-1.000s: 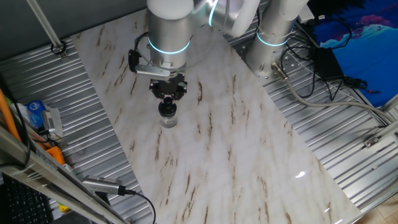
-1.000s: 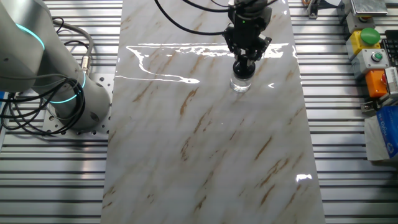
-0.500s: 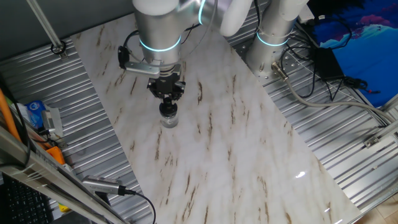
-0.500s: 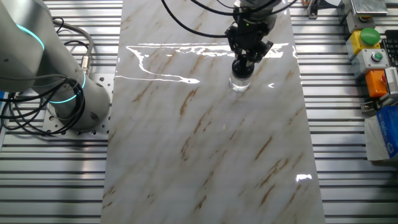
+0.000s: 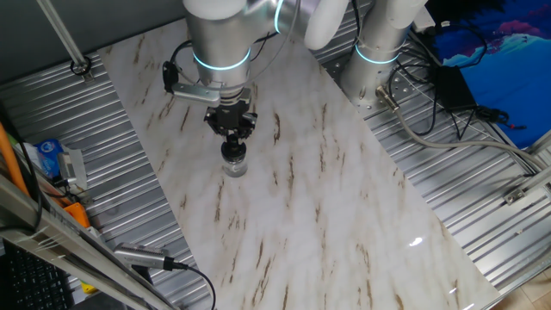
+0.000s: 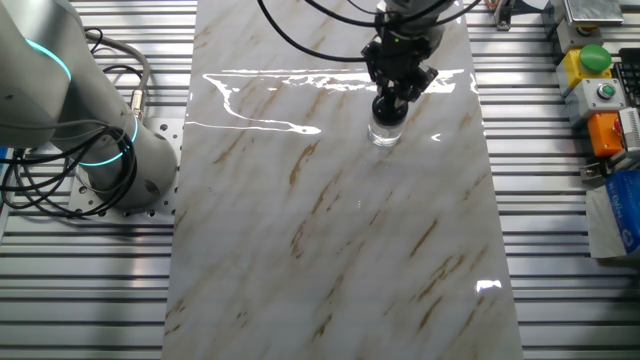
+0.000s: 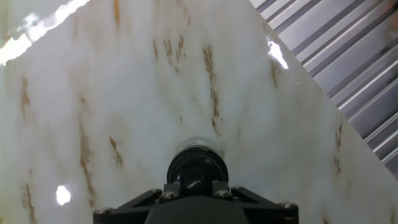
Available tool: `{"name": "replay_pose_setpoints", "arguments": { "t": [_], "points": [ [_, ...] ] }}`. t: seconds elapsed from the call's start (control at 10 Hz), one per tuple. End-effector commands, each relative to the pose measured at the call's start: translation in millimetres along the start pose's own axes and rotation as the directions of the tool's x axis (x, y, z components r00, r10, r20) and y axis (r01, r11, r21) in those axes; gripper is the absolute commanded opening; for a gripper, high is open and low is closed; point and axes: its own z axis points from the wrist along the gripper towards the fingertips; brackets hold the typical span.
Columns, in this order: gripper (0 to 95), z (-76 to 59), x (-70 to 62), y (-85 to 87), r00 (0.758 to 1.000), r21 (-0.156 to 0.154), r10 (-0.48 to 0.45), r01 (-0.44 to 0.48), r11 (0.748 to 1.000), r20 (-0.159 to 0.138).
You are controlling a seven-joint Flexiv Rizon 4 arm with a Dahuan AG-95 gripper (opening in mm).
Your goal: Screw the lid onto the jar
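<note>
On the marble worktop (image 5: pixel 327 224), toward its far-left part in one fixed view, the jar (image 5: pixel 233 165) stands upright with the lid (image 5: pixel 232 151) already seated on its mouth, so placing looks done and what remains, by the look of it, is turning the cap down tight and letting go. The gripper (image 5: pixel 231 143) comes straight down over it, fingers (image 7: pixel 219 186) drawn close and clamped on the lid's knob, as the hand view (image 7: pixel 198 172) shows from above.
</note>
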Motion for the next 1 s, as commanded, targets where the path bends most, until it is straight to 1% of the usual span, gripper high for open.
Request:
{"name": "replay_pose_setpoints", "arguments": {
  "t": [0.1,0.3,0.4,0.5,0.6,0.7,0.9,1.0],
  "points": [
    [0.0,0.3,0.1,-0.1,1.0,-0.001,0.001,-0.001,1.0,0.0],
    [0.0,0.3,0.1,-0.1,1.0,0.007,-0.008,0.008,1.0,-0.009],
    [0.0,0.3,0.1,-0.1,1.0,0.006,-0.018,0.018,1.0,-0.008],
    [38.0,0.2,0.1,0.0,0.999,0.005,-0.034,0.034,0.999,-0.006],
    [38.0,-0.4,0.5,0.2,0.999,0.005,-0.036,0.036,0.999,-0.006],
    [57.0,-0.5,0.6,0.3,0.999,0.007,-0.044,0.044,0.999,-0.004],
    [57.0,-0.5,0.6,0.3,0.998,0.008,-0.057,0.057,0.998,0.005],
    [76.0,-1.6,0.5,0.7,0.998,0.009,-0.058,0.058,0.998,0.002]
  ]
}}
